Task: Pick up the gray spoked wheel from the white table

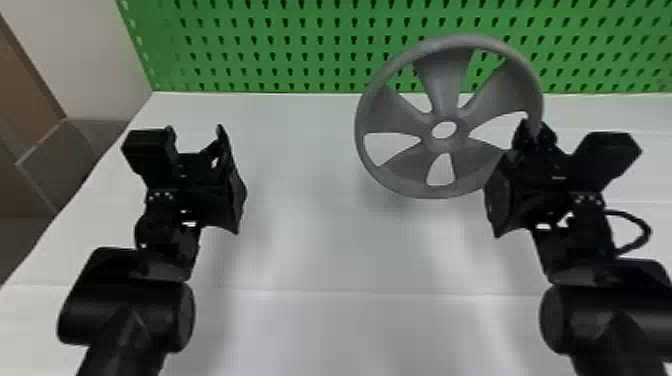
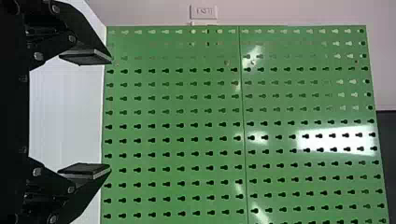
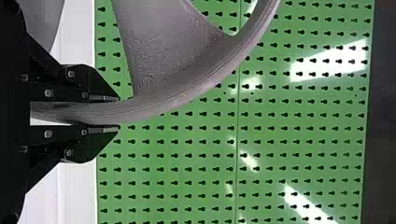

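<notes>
At upper right-centre, our gray spoked wheel (image 1: 450, 145) extends leftward from the right claw (image 3: 116, 114) clasping its rim, seemingly airborne; our left claw (image 2: 111, 114) gapes.

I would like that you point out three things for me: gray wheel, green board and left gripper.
Gray wheel (image 1: 443, 82): head view, on its upper spoke.
Green board (image 1: 260, 48): head view, on its face.
Left gripper (image 1: 195, 129): head view, midway between its open fingertips.

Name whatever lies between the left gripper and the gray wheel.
In the head view, just a bare stretch of the white table lies between the left gripper and the gray wheel.
</notes>
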`<state>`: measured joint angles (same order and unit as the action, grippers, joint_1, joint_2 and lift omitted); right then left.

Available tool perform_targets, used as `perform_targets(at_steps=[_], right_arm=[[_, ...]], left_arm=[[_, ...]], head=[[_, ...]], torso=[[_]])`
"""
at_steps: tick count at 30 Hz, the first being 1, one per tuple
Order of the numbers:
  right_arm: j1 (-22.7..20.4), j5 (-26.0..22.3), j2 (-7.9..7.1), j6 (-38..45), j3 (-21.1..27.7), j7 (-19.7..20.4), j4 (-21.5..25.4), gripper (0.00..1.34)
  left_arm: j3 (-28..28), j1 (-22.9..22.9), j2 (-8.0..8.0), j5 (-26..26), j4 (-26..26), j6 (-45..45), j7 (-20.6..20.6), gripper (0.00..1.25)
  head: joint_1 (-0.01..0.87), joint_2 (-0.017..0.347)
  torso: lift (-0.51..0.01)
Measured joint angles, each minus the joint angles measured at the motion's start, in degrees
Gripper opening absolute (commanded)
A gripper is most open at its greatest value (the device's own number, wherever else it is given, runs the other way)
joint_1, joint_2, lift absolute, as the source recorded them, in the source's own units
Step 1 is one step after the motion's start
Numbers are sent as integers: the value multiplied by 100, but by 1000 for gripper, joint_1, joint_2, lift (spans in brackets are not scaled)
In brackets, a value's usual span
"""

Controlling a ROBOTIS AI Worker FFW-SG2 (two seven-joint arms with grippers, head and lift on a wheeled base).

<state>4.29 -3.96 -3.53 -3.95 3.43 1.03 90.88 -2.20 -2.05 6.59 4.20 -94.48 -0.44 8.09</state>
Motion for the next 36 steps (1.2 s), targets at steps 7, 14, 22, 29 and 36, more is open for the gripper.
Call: perform_targets(at_steps=[7, 14, 22, 29, 36], right_arm=[[0, 0, 2, 0, -16, 1, -1, 249], [1, 2, 9, 4, -3, 1, -1, 249], [-2, 17, 13, 23, 8, 2, -1, 249], [-7, 43, 19, 35, 4, 0, -1, 249], [-7, 47, 11, 61, -11, 0, -1, 249]], left_arm=[[3, 3, 0, -4, 0, 0, 0, 818], [8, 3, 0, -7, 0, -1, 0, 818], [-1, 3, 0, 3, 0, 0, 0, 818], [-1, 3, 0, 9, 0, 0, 0, 816], [-8, 3, 0, 3, 0, 0, 0, 816]], head=[[779, 75], [779, 75], [779, 75], [779, 75], [779, 75]], torso=[[-95], [-95], [-95], [-95], [-95]])
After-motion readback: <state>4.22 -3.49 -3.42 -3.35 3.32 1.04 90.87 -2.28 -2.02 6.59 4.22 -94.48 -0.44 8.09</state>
